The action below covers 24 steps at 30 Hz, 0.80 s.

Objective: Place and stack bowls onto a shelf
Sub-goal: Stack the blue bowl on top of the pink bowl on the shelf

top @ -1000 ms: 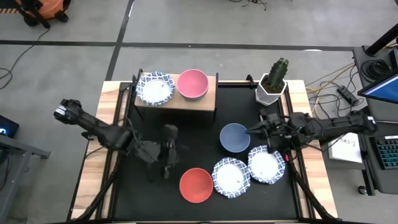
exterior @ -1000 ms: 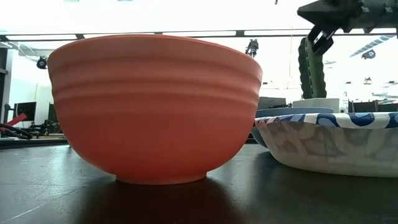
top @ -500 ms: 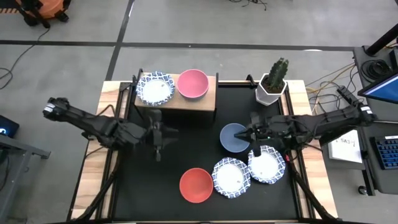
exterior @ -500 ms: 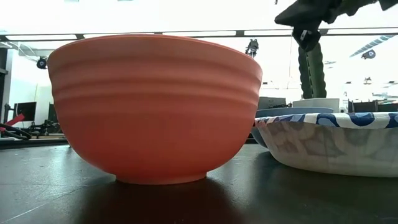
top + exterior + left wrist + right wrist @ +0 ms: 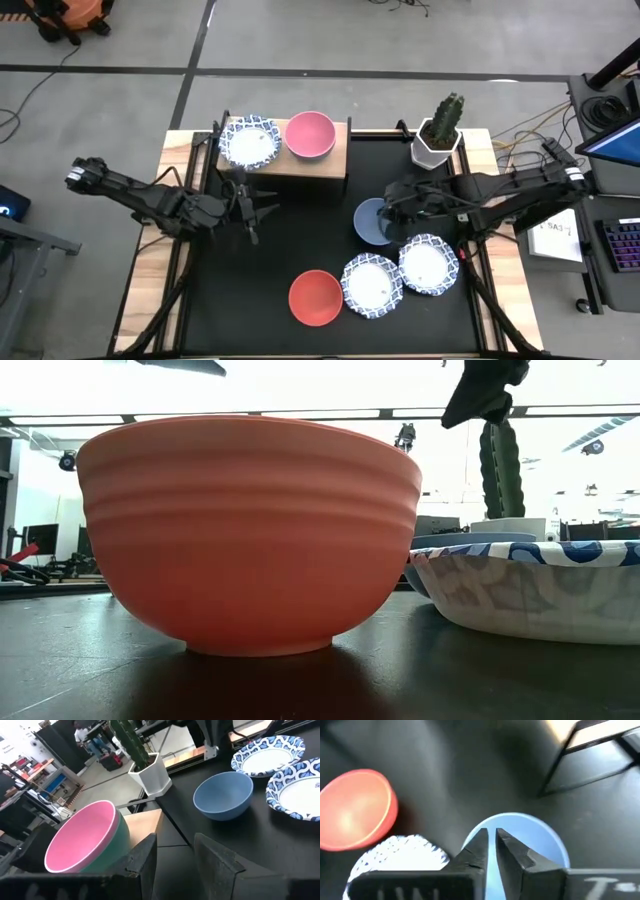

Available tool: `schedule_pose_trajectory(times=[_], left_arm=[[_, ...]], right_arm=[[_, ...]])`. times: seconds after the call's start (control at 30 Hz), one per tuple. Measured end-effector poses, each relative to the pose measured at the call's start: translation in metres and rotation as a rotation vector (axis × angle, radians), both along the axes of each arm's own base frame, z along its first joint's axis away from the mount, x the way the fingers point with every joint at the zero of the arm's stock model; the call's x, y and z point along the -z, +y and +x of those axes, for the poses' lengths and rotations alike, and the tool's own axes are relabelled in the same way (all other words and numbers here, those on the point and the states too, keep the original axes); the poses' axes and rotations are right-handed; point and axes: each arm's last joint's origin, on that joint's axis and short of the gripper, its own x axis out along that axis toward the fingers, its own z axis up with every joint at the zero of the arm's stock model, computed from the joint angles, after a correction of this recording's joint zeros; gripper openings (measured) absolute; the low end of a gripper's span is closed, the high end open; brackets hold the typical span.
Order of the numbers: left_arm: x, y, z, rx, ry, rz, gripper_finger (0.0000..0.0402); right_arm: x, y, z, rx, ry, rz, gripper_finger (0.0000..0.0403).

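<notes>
Four bowls wait on the tabletop; two stacks already sit on the shelf.

Nearest, the red bowl (image 5: 315, 298) and two blue-rimmed white bowls (image 5: 371, 285) (image 5: 428, 266) stand close together on the black tabletop (image 5: 300, 225). Just behind, the right gripper (image 5: 393, 222) hovers over the blue-grey bowl (image 5: 376, 221), its jaws a narrow slit apart and empty. That bowl looks light, rigid and smooth, likely slippery, so pinching one wall at the rim seems best. The left gripper (image 5: 243, 205) hangs empty, jaws partly open, near the shelf (image 5: 300, 165). Farthest, a patterned bowl (image 5: 249, 143) and a pink-in-green stack (image 5: 310, 134) rest on it.
</notes>
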Motion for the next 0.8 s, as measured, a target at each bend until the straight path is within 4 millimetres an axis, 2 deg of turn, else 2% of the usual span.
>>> schedule_pose_trajectory(times=[0.13,0.3,0.4,0.57,0.8], left_arm=[[0.000,0.000,0.000,0.000,0.001,0.002,0.0115],[-0.001,0.000,0.000,-0.001,-0.002,-0.001,0.0115],[0.000,0.000,0.000,-0.008,-0.003,-0.018,0.0115],[0.003,0.000,-0.001,-0.024,0.006,-0.052,0.0115],[0.003,0.001,-0.002,-0.027,0.010,-0.057,0.0115]], right_arm=[[0.012,0.006,0.017,-0.088,0.085,-0.022,0.0079],[0.043,0.020,0.036,-0.221,0.216,-0.095,0.0131],[0.062,0.023,0.046,-0.211,0.280,-0.089,0.0146],[0.091,0.028,0.064,-0.208,0.354,-0.028,0.0144],[0.120,0.030,0.075,-0.169,0.448,-0.006,0.0114]])
